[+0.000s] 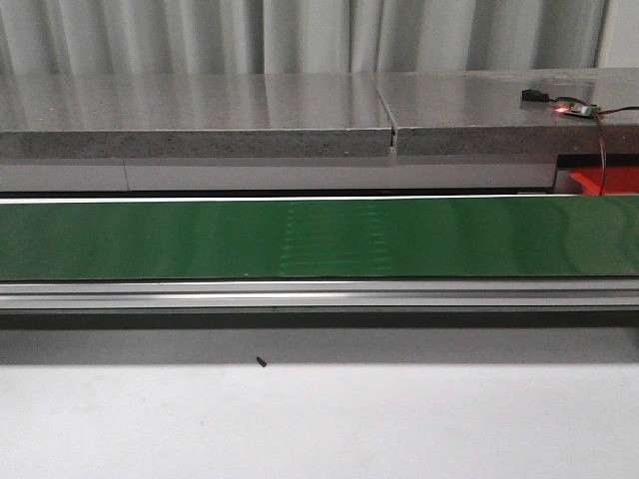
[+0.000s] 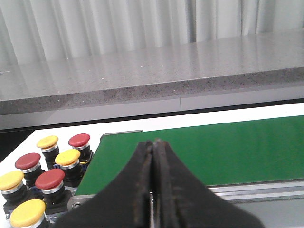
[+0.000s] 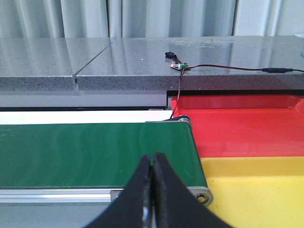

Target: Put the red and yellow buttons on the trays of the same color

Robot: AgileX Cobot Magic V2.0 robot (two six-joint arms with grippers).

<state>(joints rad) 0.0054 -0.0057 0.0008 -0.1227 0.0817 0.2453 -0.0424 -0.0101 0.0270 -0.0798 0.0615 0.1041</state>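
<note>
Several red buttons [image 2: 79, 140] and yellow buttons [image 2: 68, 157] stand clustered beside one end of the green conveyor belt [image 2: 228, 147] in the left wrist view. My left gripper [image 2: 153, 142] is shut and empty, hovering over the belt's near edge, apart from the buttons. In the right wrist view a red tray [image 3: 247, 126] and a yellow tray [image 3: 261, 190] lie side by side past the belt's other end [image 3: 95, 152]. My right gripper [image 3: 153, 156] is shut with nothing in it, above the belt's near edge beside the trays. Only a corner of the red tray [image 1: 605, 181] appears in the front view.
A grey stone ledge [image 1: 300, 115] runs behind the belt [image 1: 300, 238]. A small circuit board with a lit red light [image 1: 572, 109] and wires sits on it above the trays. An aluminium rail [image 1: 319, 294] borders the belt's front, with white table [image 1: 319, 419] before it.
</note>
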